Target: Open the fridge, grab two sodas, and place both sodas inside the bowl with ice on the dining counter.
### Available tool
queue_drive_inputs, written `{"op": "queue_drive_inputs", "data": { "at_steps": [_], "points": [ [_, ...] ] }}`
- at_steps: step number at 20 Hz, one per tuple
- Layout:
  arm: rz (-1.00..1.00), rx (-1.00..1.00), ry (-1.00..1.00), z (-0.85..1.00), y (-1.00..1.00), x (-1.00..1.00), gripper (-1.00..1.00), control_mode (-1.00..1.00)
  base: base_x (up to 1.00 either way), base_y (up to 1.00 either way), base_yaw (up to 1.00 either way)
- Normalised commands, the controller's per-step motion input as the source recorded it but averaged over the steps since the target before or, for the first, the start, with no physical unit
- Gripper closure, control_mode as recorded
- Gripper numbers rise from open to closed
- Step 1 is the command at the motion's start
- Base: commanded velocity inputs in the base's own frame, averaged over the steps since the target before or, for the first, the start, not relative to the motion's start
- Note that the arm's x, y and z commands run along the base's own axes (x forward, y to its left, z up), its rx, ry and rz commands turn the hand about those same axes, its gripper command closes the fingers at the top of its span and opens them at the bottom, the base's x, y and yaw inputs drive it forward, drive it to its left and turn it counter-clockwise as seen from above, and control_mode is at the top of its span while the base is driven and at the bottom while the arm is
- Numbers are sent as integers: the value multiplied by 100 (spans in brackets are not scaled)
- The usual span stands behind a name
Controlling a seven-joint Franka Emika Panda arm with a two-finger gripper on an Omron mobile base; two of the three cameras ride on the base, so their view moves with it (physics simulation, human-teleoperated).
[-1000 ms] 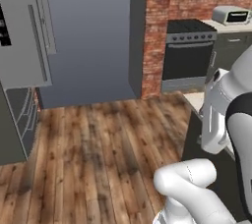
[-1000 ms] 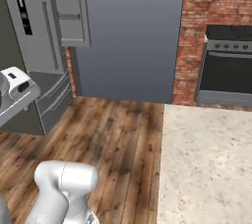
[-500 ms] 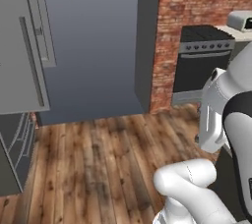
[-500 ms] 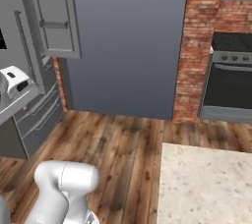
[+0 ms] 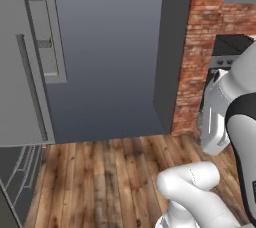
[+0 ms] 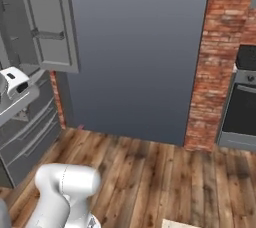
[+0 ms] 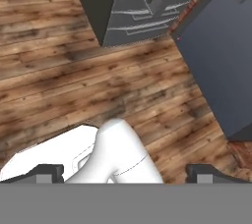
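The tool (image 7: pixel 123 171) is seen in the hand view with its two dark finger tips (image 7: pixel 44 171) set wide apart and nothing held between them; it is released. Beneath and beyond it, brown wood-plank floor (image 7: pixel 59 75) is spread out.

Further out, the tall grey fridge (image 7: pixel 138 7) is found at the top of the hand view, where its lower drawers with horizontal bar handles are shown. In the left base view the fridge (image 5: pixel 20 72) stands at the left, with a vertical bar handle on its front. A door with empty grey shelf rails on its inner face is swung open (image 6: pixel 47 22); no drink can be made out on those rails, and the inside of the fridge cannot be seen into. In the right base view the drawers are at the lower left.

A broad grey-blue panel wall (image 6: pixel 140 52) rises behind the floor. To its right a red brick column (image 6: pixel 220 57) is seen, and right of that a dark-fronted steel oven (image 6: pixel 242 107).
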Motion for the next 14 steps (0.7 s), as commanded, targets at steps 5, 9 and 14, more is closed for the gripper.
{"op": "queue_drive_inputs", "data": {
  "at_steps": [5,9,14],
  "points": [
    [0,0,0,0,0,0,-100,100,88,-16,24],
    [0,0,0,0,0,0,-100,100,82,-10,28],
    [0,0,0,0,0,0,-100,100,82,-6,39]
  ]
}}
